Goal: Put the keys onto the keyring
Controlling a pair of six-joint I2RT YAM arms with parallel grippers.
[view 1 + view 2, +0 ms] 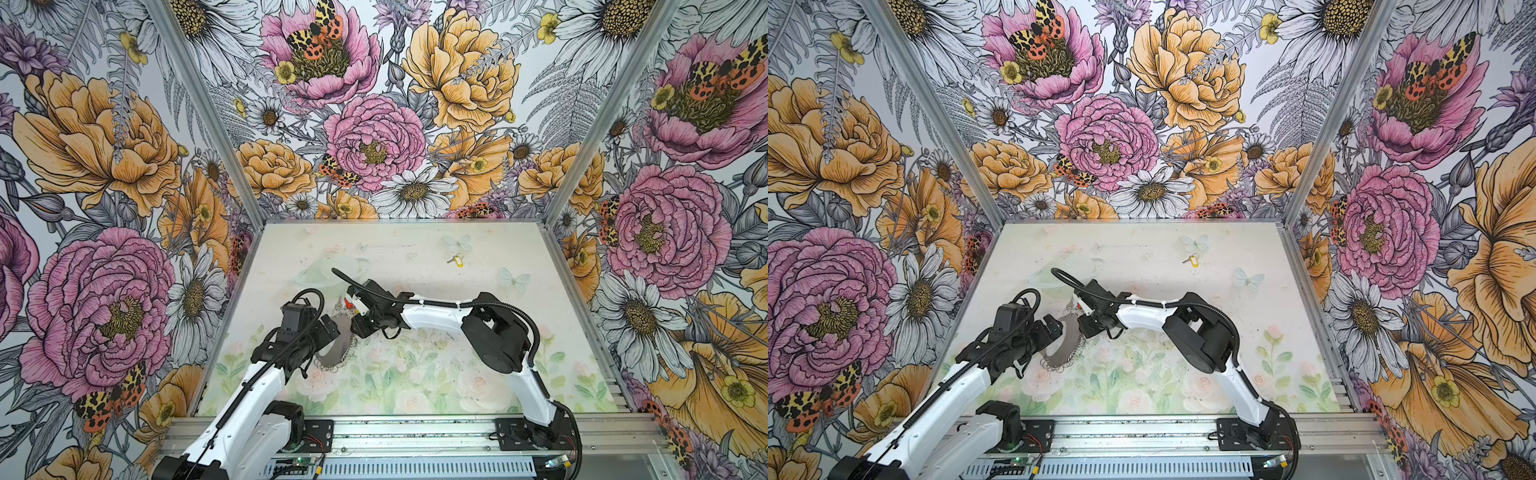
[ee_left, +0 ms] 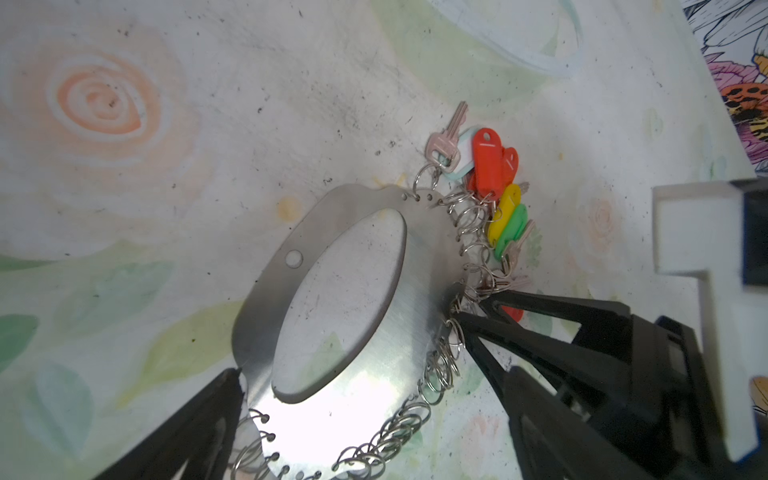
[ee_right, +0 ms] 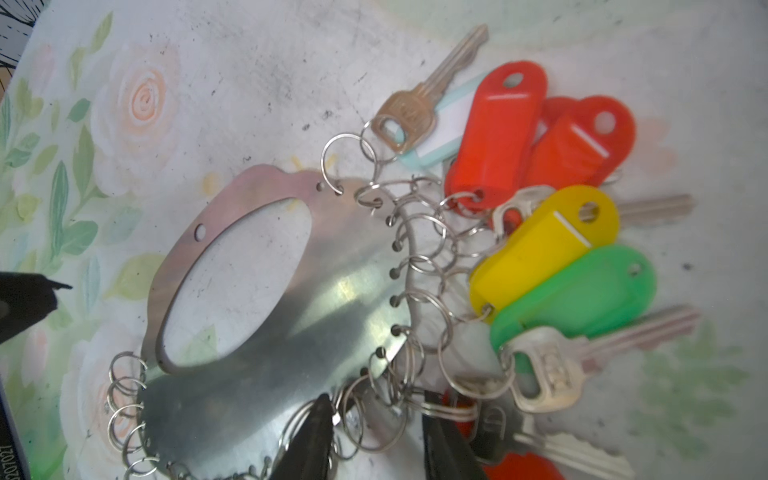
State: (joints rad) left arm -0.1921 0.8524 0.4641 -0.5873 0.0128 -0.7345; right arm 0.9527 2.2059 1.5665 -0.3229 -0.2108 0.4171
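Left gripper (image 2: 376, 374) is spread about as wide as it gets, one finger on each side of the keyring (image 2: 415, 324). Doesn't look like it's pressing on it. In the right wrist view, the one left finger you can see sits clear of the hoop's plain edge.

The keyring is left of mid-table (image 1: 457, 374), between the two arms in both top views. Its plain side faces the left arm, and the side fringed with split rings (image 3: 419, 266) faces the right one.

Right gripper (image 3: 376, 403) points in from the right with its tips at that ringed edge. Jaws are part way apart, with a few split rings and a bit of the rim sitting between them. Nothing looks clamped.

Just beyond its tips there's a bunch of keys (image 3: 544, 374) already hanging off the rings, fanned out on the table. Their tags are two red (image 3: 494, 133), one yellow (image 3: 544, 245), one green (image 3: 577, 295) and one pale (image 3: 440, 124), and another red one is half hidden by the gripper.

Far right and toward the back, a loose key (image 1: 457, 259) with a yellow tag lies flat on the table. It's just beside a printed butterfly (image 1: 457, 243) and well apart from the keyring and both grippers.
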